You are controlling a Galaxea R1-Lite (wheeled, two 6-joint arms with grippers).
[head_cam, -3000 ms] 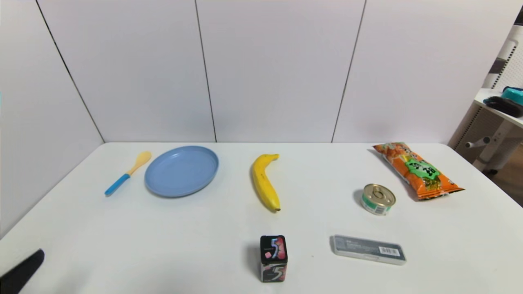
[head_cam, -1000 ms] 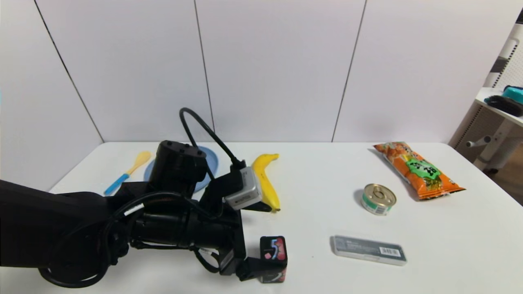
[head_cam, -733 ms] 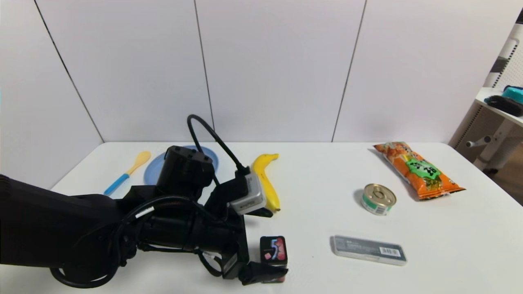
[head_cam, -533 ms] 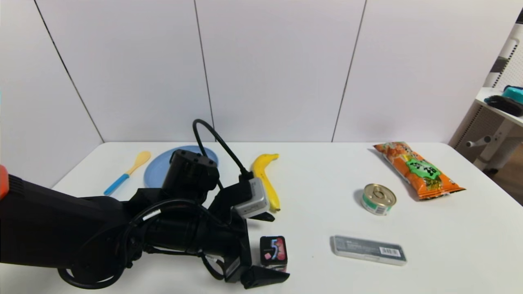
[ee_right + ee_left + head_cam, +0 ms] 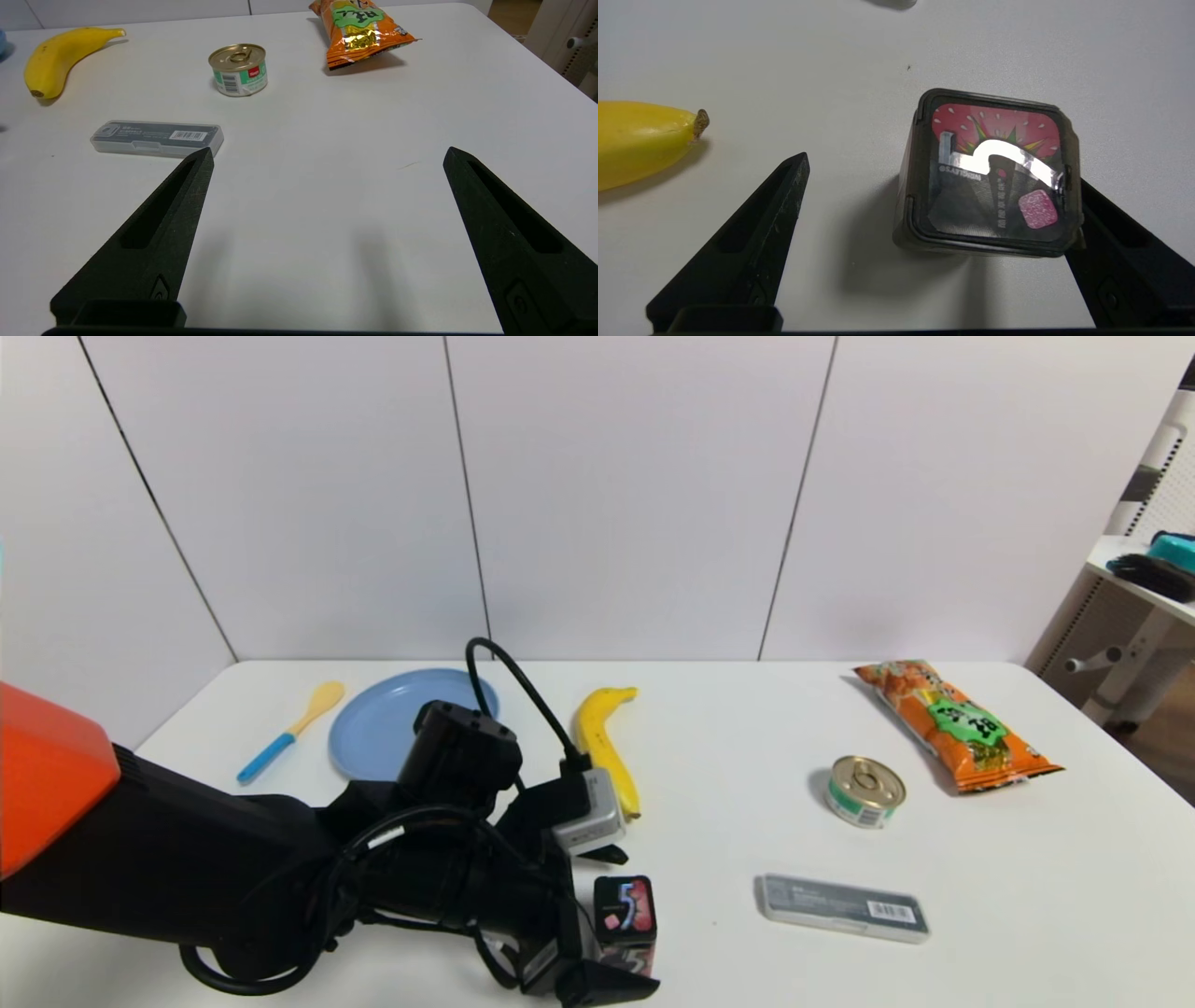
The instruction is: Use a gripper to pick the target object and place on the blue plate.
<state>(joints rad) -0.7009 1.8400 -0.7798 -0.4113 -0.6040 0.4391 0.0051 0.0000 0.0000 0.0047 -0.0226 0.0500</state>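
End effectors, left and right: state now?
Left end effector: open, straddling the small black "5" box, not gripping.
Right end effector: open, empty.

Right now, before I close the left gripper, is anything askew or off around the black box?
Yes: the left gripper is off-centre. One finger touches the black box; the other finger stands well clear, towards the banana. The box stands upright and looks undamaged.

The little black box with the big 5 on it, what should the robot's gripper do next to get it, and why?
Probably shut the left gripper on the small upright black box with the silver 5. The box stands between the open black fingers, close against one and apart from the other, so nothing grips it yet. It cannot be carried to the round light-blue plate until then.
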